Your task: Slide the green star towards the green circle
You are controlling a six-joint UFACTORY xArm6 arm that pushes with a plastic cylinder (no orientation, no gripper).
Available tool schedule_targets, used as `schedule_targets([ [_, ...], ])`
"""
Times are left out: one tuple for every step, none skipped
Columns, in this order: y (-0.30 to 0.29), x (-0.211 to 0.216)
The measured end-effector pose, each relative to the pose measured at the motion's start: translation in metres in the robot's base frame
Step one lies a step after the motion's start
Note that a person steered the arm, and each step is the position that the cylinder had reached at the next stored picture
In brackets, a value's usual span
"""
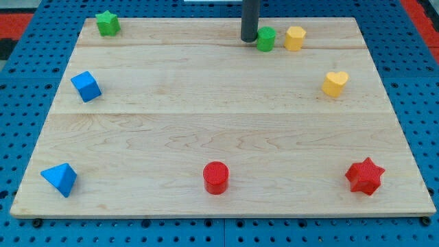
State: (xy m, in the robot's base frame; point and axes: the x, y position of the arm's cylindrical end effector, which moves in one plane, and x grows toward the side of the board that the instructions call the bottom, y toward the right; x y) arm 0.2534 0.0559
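Note:
The green star [107, 22] sits at the view's top left corner of the wooden board [219, 137]. The green circle [266, 38] stands near the top edge, right of centre. My tip [248, 39] is the lower end of a dark rod. It rests just left of the green circle, touching or nearly touching it, and far to the right of the green star.
A yellow block [295, 38] stands right beside the green circle. A yellow heart [335, 83] is at the right. A blue cube [86, 86] and a blue wedge [60, 179] are at the left. A red cylinder [215, 178] and a red star [365, 176] are along the bottom.

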Motion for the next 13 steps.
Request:
schedule_targets([
  [-0.002, 0.000],
  [-0.024, 0.002],
  [-0.105, 0.003],
  [-0.188, 0.003],
  [-0.263, 0.003],
  [-0.326, 0.003],
  [-0.355, -0.020],
  [-0.357, -0.042],
  [-0.347, -0.062],
  [-0.334, -0.062],
  [-0.298, -0.062],
  [-0.271, -0.062],
  [-0.254, -0.051],
])
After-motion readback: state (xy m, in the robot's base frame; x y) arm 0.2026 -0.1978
